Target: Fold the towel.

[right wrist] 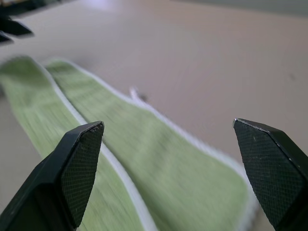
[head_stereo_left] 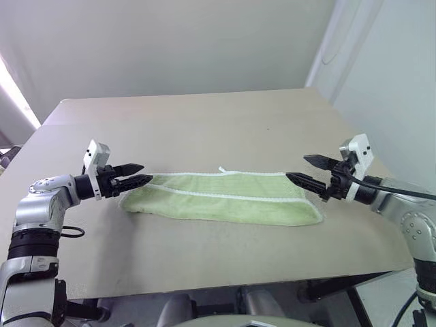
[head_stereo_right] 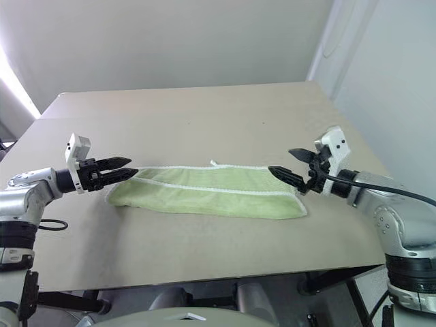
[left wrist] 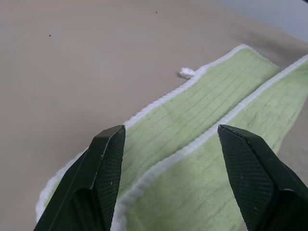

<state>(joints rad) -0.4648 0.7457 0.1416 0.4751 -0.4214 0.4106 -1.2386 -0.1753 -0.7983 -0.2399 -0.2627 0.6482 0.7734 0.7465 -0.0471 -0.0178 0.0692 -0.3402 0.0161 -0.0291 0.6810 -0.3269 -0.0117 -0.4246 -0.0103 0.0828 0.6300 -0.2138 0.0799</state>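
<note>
The left pincer [head_stereo_left: 141, 175] hovers at the left end of the towel [head_stereo_left: 225, 197], jaws apart and gripping nothing. The towel lies folded into a long strip across the near middle of the bench [head_stereo_left: 204, 122], one whitish hem running along its length. The left wrist view brings out its small white loop tag [left wrist: 186, 72] on the far edge. Bare bench surrounds the towel. At the towel's right end the right pincer [head_stereo_left: 305, 171] stands wide apart, empty.

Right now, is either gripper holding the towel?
No, the left gripper and right gripper sit open at the ends of the towel.
</note>
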